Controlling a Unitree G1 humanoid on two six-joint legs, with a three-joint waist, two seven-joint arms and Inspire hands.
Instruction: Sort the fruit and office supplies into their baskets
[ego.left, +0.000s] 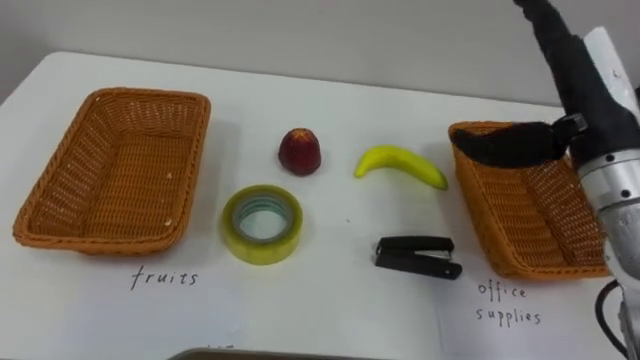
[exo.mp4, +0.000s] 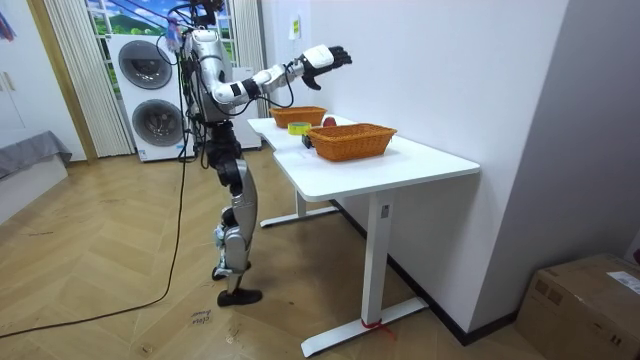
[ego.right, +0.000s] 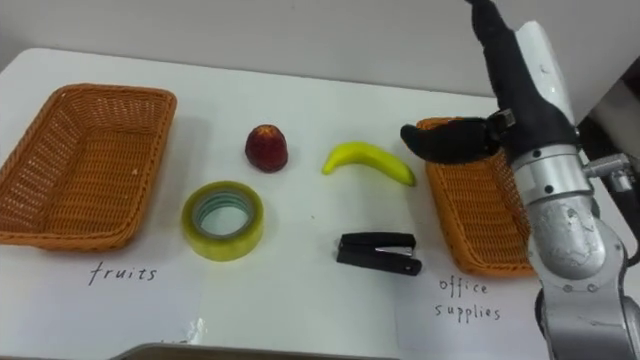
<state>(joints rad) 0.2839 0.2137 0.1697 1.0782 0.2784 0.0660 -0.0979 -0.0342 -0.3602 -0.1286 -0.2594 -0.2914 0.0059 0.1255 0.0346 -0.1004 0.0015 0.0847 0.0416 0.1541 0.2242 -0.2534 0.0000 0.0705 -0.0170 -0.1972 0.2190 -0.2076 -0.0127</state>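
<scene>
Stapler (ego.left: 418, 256) sits lower middle, long axis left-right, just left of the right basket (ego.left: 520, 265), whose handwritten note reads "office supplies". Tape (ego.left: 261, 224) is further left, with the apple (ego.left: 299, 151) and banana (ego.left: 402, 166) above. The left basket (ego.left: 150, 96) is marked "fruits". Right hand (ego.left: 510, 145) hovers over the right basket's upper-left corner, fingers loosely straight, holding nothing. Banana lies just left of its fingertips, lengthwise across the frame, so I'd guess that hand goes for it or the stapler.
</scene>
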